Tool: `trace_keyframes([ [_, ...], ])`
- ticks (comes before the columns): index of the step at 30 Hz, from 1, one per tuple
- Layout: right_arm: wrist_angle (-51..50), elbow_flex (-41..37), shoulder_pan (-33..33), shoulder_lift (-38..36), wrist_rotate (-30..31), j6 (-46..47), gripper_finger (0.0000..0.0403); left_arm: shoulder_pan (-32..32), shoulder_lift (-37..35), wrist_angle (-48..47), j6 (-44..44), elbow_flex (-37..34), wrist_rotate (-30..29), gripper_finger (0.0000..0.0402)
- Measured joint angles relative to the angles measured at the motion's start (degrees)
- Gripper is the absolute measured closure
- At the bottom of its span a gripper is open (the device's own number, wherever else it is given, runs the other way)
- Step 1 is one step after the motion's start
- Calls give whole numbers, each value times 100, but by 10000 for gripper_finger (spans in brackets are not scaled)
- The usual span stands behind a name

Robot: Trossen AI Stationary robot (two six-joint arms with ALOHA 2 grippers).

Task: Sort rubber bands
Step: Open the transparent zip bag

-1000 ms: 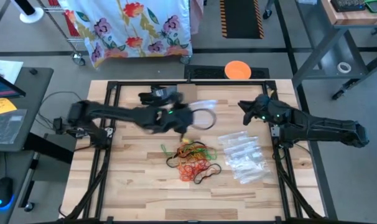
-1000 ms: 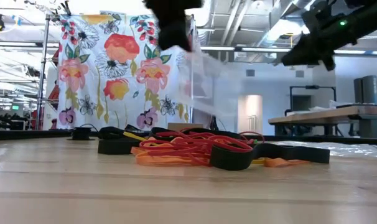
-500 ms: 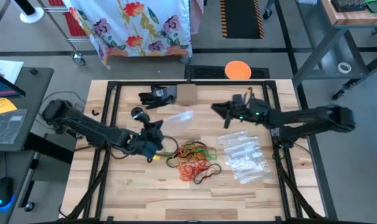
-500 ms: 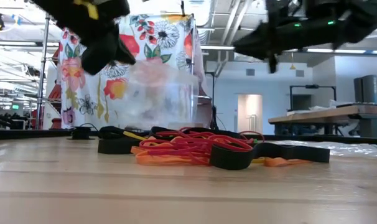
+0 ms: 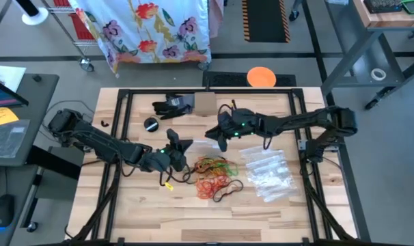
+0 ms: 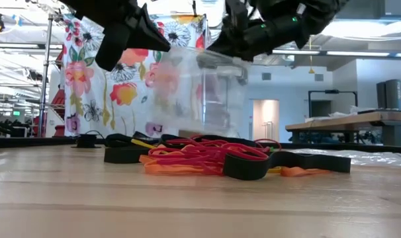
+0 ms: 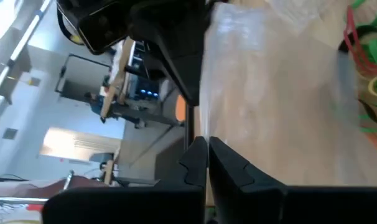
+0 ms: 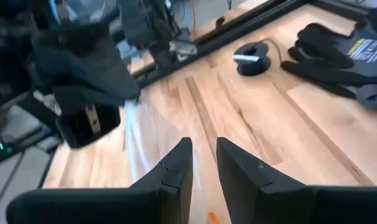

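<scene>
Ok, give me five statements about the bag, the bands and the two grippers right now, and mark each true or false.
1. The left gripper is shut on the clear bag. True.
2. The rubber bands lie spread in separate colour piles. False: they sit in one tangled heap.
3. The bag is held up above the table. True.
4. The right gripper waits at the table's right edge. False: it reaches in at the bag, mid-table.
5. More clear bags lie right of the bands. True.
</scene>
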Motion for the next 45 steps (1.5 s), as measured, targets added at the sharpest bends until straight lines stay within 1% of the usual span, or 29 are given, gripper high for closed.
trace_keyframes([
  [7,-84,124,188,-27,0,-66,332,2,0,-38,16,0,-15,401],
  [14,-421,123,205,-27,7,-70,332,2,0,-14,12,0,-20,401],
  [21,-513,122,299,-27,24,-71,332,2,0,-44,-59,0,-26,401],
  [36,-522,122,494,-27,2,-40,332,13,0,-60,-236,0,-35,401],
  [45,-507,118,494,21,4,-20,335,17,0,96,-357,2,153,401],
])
